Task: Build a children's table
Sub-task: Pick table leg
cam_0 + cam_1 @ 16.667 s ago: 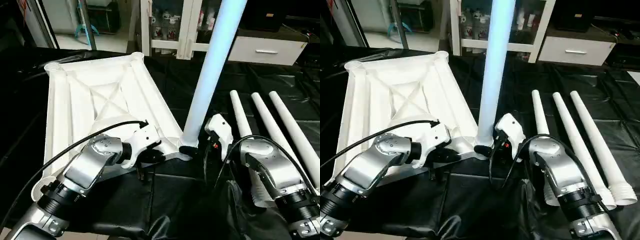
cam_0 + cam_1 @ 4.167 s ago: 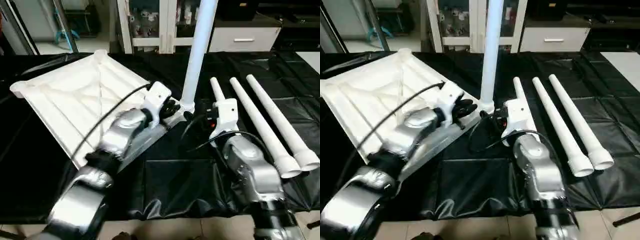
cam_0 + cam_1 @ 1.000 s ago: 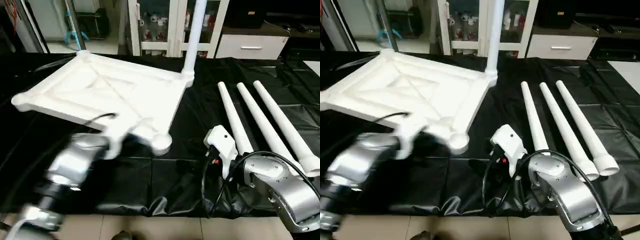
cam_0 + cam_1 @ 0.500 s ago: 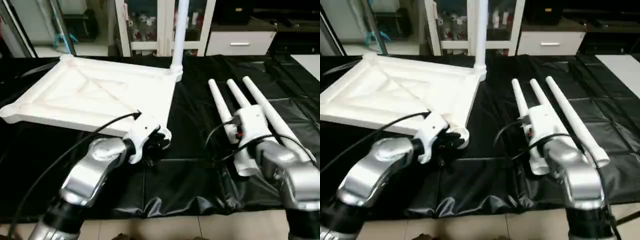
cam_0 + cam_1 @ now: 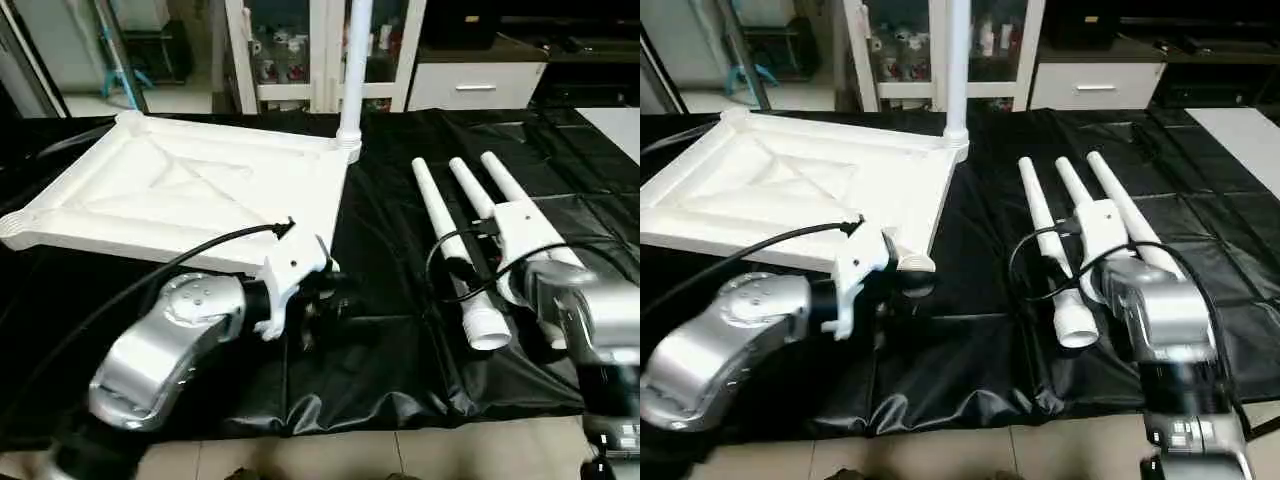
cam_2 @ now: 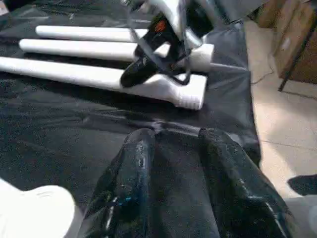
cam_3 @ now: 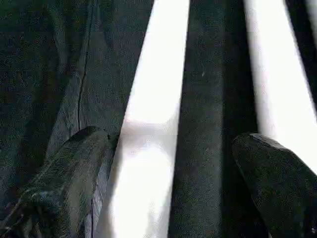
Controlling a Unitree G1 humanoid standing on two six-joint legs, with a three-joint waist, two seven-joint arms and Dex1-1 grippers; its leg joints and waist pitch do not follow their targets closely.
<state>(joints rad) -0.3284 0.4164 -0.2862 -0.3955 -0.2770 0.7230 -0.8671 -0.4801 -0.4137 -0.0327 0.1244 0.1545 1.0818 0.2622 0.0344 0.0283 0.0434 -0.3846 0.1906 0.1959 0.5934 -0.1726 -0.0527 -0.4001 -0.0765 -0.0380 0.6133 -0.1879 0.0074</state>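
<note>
The white tabletop (image 5: 190, 200) lies ribbed side up on the left of the black cover. One white leg (image 5: 353, 60) stands upright in its far right corner socket. Three loose legs (image 5: 445, 225) lie side by side on the right. My left gripper (image 6: 173, 136) is open with nothing between its fingers, just in front of the tabletop's near right corner socket (image 5: 915, 262). My right gripper (image 7: 173, 139) is wide open and hangs low over the leftmost loose leg (image 7: 148, 124), which lies between its fingers, close to one of them.
A white glass-door cabinet (image 5: 290, 50) and a white drawer unit (image 5: 480, 85) stand behind the work surface. The black cover (image 5: 400, 350) hangs over the front edge, with tiled floor (image 5: 300, 460) below.
My left gripper has come off the near corner socket and its fingers have parted. My right gripper has swung from the front edge out over the leftmost loose leg.
</note>
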